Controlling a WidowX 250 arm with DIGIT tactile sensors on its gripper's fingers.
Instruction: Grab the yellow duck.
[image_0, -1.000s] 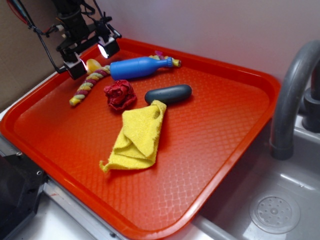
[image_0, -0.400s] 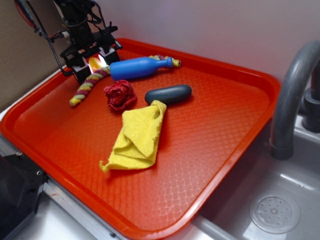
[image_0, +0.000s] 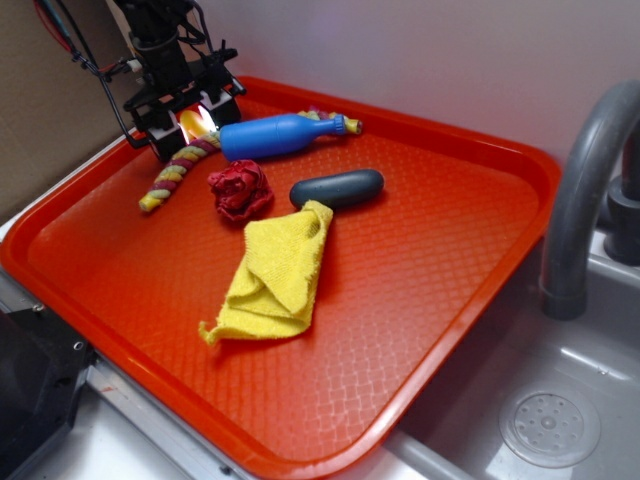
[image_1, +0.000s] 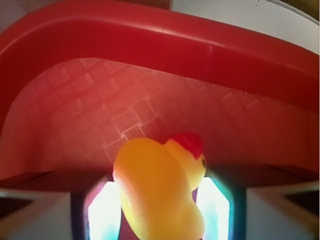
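Observation:
The yellow duck sits in the back left corner of the red tray, mostly hidden by the arm. My gripper is lowered over it, jaws closed on it, one finger on each side. In the wrist view the duck is glossy yellow with a red top and fills the space between the two lit pads of the gripper. I have a grip on it. The tray's rim curves just behind it.
A blue bottle lies right of the gripper, with a braided rope under and beside it. A red crumpled thing, a dark grey oblong and a yellow terry cloth lie mid-tray. A grey faucet and sink are at right.
The gripper has come down from above the tray onto the duck, so the fingers now flank it. Between 0.4 s ago and now it has barely moved.

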